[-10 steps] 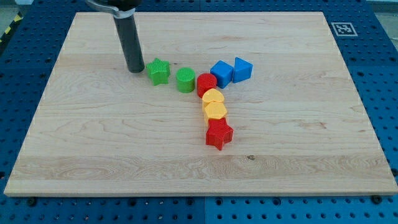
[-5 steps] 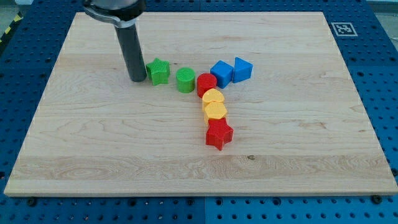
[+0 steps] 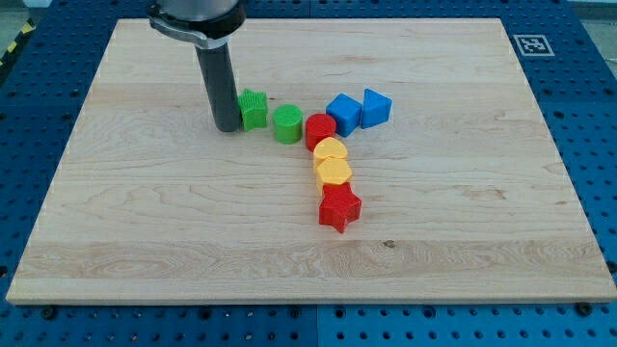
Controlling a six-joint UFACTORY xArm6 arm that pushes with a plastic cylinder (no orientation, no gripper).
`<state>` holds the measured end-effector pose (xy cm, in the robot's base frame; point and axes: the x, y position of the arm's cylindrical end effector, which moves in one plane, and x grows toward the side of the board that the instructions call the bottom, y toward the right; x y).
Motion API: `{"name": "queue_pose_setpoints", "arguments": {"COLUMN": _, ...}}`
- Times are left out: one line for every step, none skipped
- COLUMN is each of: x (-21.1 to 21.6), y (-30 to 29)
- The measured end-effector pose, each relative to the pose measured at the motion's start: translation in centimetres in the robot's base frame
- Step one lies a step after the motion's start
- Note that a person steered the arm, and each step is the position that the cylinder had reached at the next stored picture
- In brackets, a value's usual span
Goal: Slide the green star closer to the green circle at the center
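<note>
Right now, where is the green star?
The green star sits left of the board's centre, pressed on its left by my tip and just left of the green circle, a narrow gap between them.

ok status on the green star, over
My tip against green star, view's left side. Small gap left to green circle. Nothing between them.

Light wooden table (image 3: 145, 222) on blue perforated base (image 3: 39, 96). Red cylinder block (image 3: 320, 129) touching blue cube (image 3: 344, 113), beside blue triangular block (image 3: 376, 107). Below: two yellow blocks (image 3: 330, 150) (image 3: 335, 173), then red star block (image 3: 339, 207). Fiducial marker (image 3: 531, 44) at top right corner.
</note>
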<state>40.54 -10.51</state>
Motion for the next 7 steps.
{"name": "queue_pose_setpoints", "arguments": {"x": -1.1, "y": 0.7}}
{"name": "queue_pose_setpoints", "arguments": {"x": -1.8, "y": 1.7}}
{"name": "queue_pose_setpoints", "arguments": {"x": -1.4, "y": 1.7}}
{"name": "queue_pose_setpoints", "arguments": {"x": -1.4, "y": 1.7}}
{"name": "queue_pose_setpoints", "arguments": {"x": -0.9, "y": 1.9}}
{"name": "queue_pose_setpoints", "arguments": {"x": 3.2, "y": 4.3}}
{"name": "queue_pose_setpoints", "arguments": {"x": 6.9, "y": 5.1}}
